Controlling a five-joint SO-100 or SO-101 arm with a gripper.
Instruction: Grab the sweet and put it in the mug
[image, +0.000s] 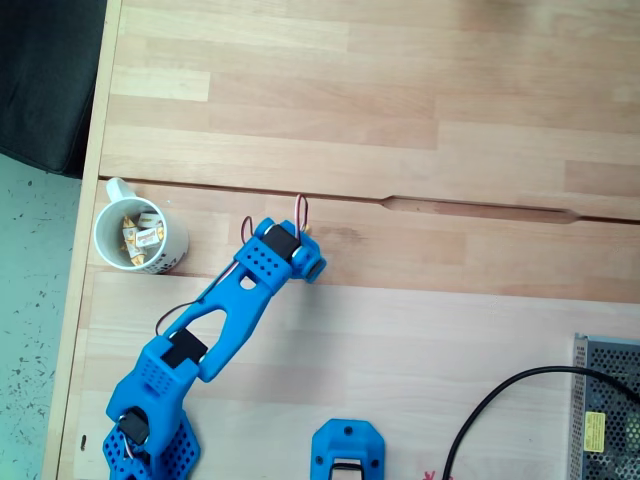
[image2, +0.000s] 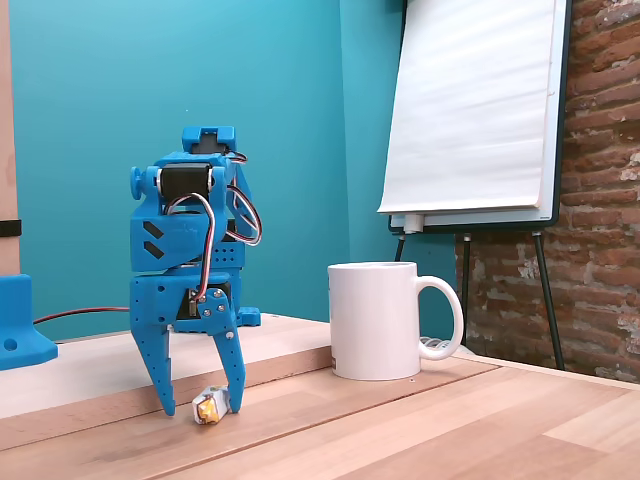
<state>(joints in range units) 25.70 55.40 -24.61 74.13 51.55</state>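
The sweet (image2: 207, 408), a tiny white candy with a golden end, lies on the wooden table. My blue gripper (image2: 202, 406) points straight down over it. Its two fingers stand on either side of the sweet, open, and the right finger (image2: 230, 375) is close against the candy. In the fixed view from above, the gripper (image: 298, 258) covers the sweet. The white mug (image2: 375, 320) stands upright to the right of the gripper with its handle facing away from it. From above, the mug (image: 112, 215) sits left of the gripper at the table's left edge and holds several wrapped candies (image: 140, 238).
A raised board edge (image: 450, 207) runs across the table behind the gripper. A second blue base (image: 347, 455), a black cable (image: 495, 410) and a metal mesh box (image: 608, 410) sit near the bottom edge. A flipchart (image2: 475, 110) stands behind the table.
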